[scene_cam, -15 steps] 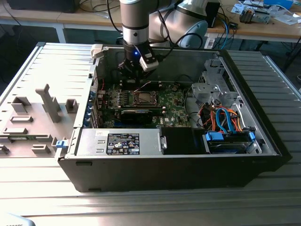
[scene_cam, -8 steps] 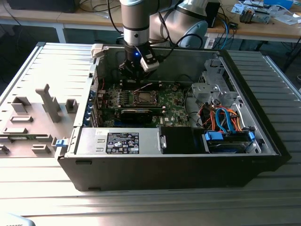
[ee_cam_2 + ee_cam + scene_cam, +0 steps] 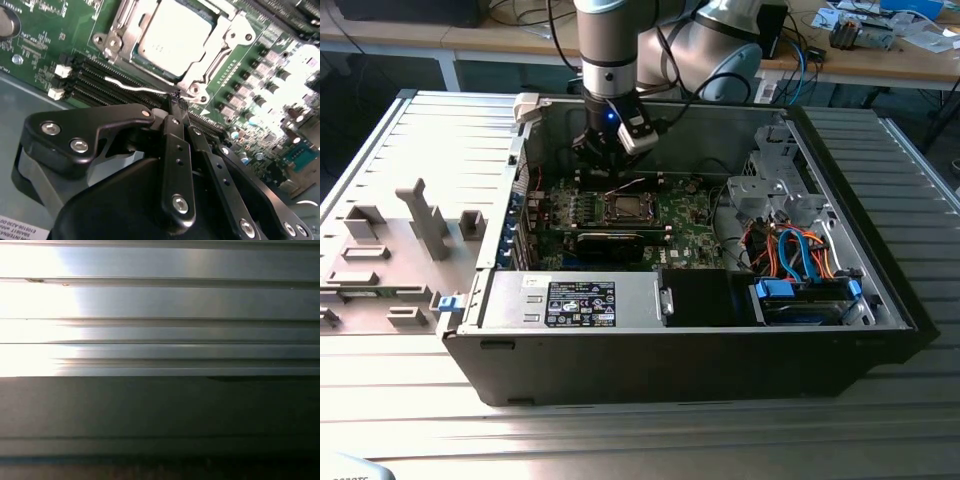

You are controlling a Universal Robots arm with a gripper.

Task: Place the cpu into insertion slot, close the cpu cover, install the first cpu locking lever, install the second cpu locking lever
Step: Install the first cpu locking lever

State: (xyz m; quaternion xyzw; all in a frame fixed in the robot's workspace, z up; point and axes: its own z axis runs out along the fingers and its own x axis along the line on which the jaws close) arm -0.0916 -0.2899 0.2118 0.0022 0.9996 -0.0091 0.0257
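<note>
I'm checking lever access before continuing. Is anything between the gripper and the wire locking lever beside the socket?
Nothing visible. In the second wrist view the gripper sits right at the thin wire lever, beside the cpu cover, which lies closed over the cpu.

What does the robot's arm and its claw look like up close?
The arm is a thick silver-grey tube with rounded light-blue joint caps and a dark band at the wrist, where a small blue light glows. A pale boxy camera is clipped to its side, and black cables trail behind. The gripper is matte black, built of flat linked bars held by shiny silver screws, narrowing to slim fingers.
</note>
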